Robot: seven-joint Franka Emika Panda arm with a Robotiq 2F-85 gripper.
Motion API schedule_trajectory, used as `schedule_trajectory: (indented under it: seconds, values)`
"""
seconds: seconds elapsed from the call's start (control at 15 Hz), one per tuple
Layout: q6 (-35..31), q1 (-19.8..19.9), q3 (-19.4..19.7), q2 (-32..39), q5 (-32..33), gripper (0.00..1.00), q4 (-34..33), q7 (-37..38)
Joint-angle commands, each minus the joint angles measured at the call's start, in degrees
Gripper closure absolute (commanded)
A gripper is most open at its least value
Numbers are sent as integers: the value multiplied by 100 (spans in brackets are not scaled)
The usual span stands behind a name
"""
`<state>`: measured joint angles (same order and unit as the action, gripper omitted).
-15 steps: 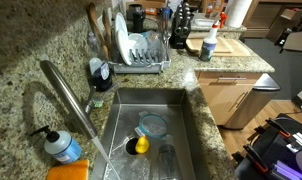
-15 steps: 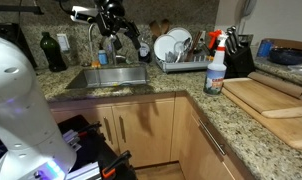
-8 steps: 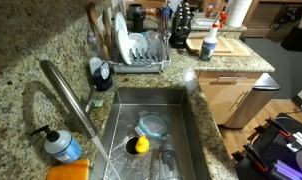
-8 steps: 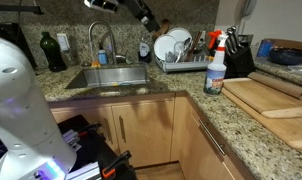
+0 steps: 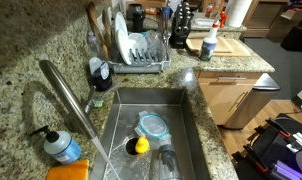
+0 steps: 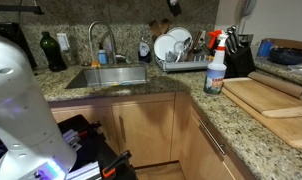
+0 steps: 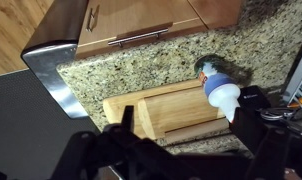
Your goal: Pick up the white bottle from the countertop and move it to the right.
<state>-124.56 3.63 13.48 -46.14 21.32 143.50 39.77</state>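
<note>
- The countertop (image 6: 126, 92) wraps round the sink (image 6: 111, 76). From my wrist view, its granite (image 7: 141, 72) ends at a front edge over wooden cabinet doors.
- The cutting board (image 6: 266, 97) takes up the counter on one side of the bottle. In the wrist view, the board (image 7: 176, 112) lies beneath the claw.
- The dish rack (image 6: 181, 63) stands well apart on the bottle's other side, with bare granite between them.
- The claw (image 7: 171, 148) shows clearly only in my wrist view. Its dark fingers (image 7: 253, 122) are spread wide, with nothing held between them.
- The white bottle (image 7: 221, 90) stands upright on the granite just beside the board's corner and close to the counter's front edge. It is below the claw and off toward the finger on the picture's right, but seen between the two. Both exterior views show it (image 6: 215, 72) beside the board (image 5: 208, 46).
</note>
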Motion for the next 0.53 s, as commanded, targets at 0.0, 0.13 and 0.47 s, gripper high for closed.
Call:
schedule_trajectory:
  seconds: [0.0,0.13,0.47]
  values:
    - [-116,589,-464,75,-450,0,35,-326]
    - [-113,620,-517,46,-442,0,57,-316]
    - [-115,621,-518,43,-442,0,64,-316]
